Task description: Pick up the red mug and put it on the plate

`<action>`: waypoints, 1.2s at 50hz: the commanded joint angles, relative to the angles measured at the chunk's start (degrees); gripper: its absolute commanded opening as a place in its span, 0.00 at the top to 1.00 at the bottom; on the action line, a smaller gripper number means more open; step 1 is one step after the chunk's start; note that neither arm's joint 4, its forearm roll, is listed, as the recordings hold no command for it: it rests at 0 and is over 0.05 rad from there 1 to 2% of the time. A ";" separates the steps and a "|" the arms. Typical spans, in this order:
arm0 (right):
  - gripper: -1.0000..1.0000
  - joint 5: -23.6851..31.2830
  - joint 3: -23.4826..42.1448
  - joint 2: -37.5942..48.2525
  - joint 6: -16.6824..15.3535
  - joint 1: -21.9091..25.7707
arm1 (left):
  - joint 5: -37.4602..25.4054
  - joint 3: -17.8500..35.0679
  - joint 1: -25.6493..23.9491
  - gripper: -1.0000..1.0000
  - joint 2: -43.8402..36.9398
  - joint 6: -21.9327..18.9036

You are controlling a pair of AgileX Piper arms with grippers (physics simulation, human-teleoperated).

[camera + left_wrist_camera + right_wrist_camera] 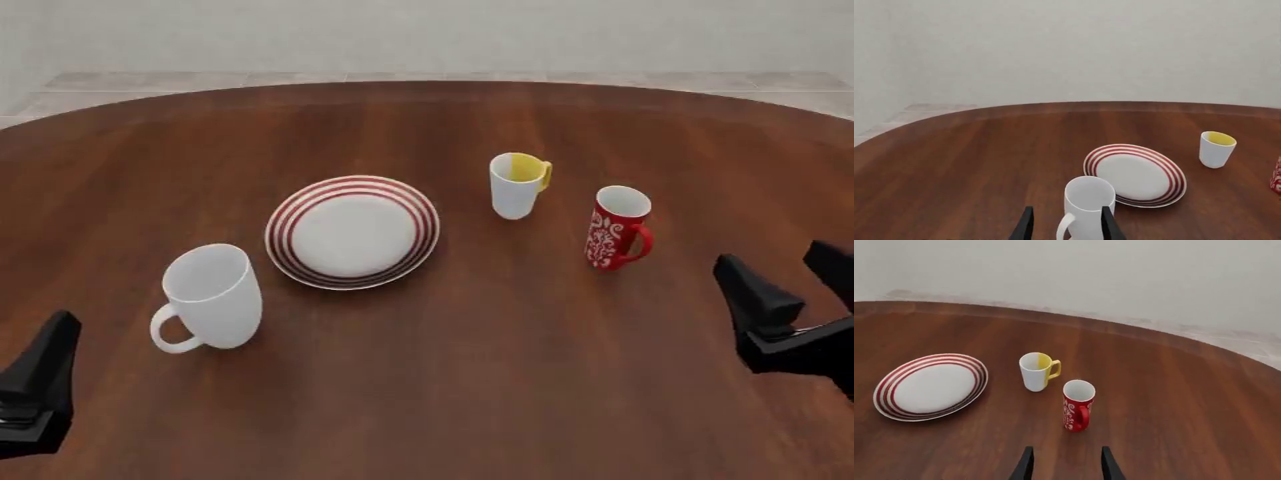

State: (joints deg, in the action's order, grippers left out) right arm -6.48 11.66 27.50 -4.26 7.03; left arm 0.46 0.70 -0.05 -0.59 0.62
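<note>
The red mug point(617, 228) with white swirls stands upright on the table, right of centre, its handle turned toward the near right. It also shows in the right wrist view point(1077, 405) and as a sliver at the edge of the left wrist view point(1275, 176). The red-ringed white plate point(352, 232) lies flat and bare left of centre, seen also in both wrist views point(1135, 174) point(931, 386). My right gripper point(790, 278) point(1066, 460) is open and empty, short of the red mug on its near right. My left gripper point(40, 385) point(1067, 227) is open and empty at the near left.
A large plain white mug point(214, 297) point(1087, 207) stands near the plate's left, straight ahead of the left gripper's fingers. A white mug with yellow inside and handle point(517, 185) point(1035, 371) point(1216, 148) stands between plate and red mug, a little farther back.
</note>
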 commanded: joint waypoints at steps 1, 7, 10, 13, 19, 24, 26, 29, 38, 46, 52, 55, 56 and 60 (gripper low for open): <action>0.00 4.85 10.13 8.60 -4.20 3.70 | 0.13 0.07 -0.02 0.00 -0.24 0.28; 0.00 8.24 15.33 11.92 -8.49 4.28 | 2.40 -0.34 -0.08 0.00 -2.04 0.19; 0.00 9.04 16.80 13.60 -9.42 4.59 | 3.12 -0.56 -0.07 0.00 -2.55 0.21; 0.00 8.32 16.96 12.25 -15.45 5.70 | 3.46 -0.59 -0.09 0.00 -2.90 0.28; 0.00 9.98 21.49 18.99 -12.09 2.61 | 4.36 -0.59 -0.19 0.00 -3.75 0.33; 0.00 11.80 25.21 22.76 -12.66 1.09 | 3.32 -0.53 -0.11 0.00 -2.71 0.36; 0.00 13.27 27.63 24.97 -11.70 0.45 | 3.28 -0.31 -0.09 0.00 -2.93 0.39; 0.00 12.95 28.13 26.11 -11.69 -0.31 | 3.57 -0.42 -0.12 0.00 -3.12 0.37; 0.00 17.00 35.48 32.83 -6.11 -1.14 | 1.63 -0.05 -0.14 0.00 -1.45 0.63; 0.00 18.98 39.55 37.95 -2.99 -2.06 | -0.09 0.21 0.11 0.00 0.14 1.08; 0.00 19.15 41.05 40.77 -2.47 -3.87 | 0.78 -0.18 0.22 0.00 -0.35 1.14; 0.00 18.96 41.65 42.12 -2.22 -4.79 | 0.73 -0.05 0.21 0.00 -0.43 1.10; 0.00 19.03 41.58 42.49 -2.55 -4.18 | 0.90 0.00 0.17 0.00 -0.64 1.05; 0.00 18.23 42.28 44.66 -2.59 -6.08 | 0.45 0.18 0.19 0.00 -0.38 0.97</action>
State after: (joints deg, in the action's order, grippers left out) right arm 11.80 51.36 67.14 -7.55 3.55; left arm 1.34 0.69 0.09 -1.22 1.59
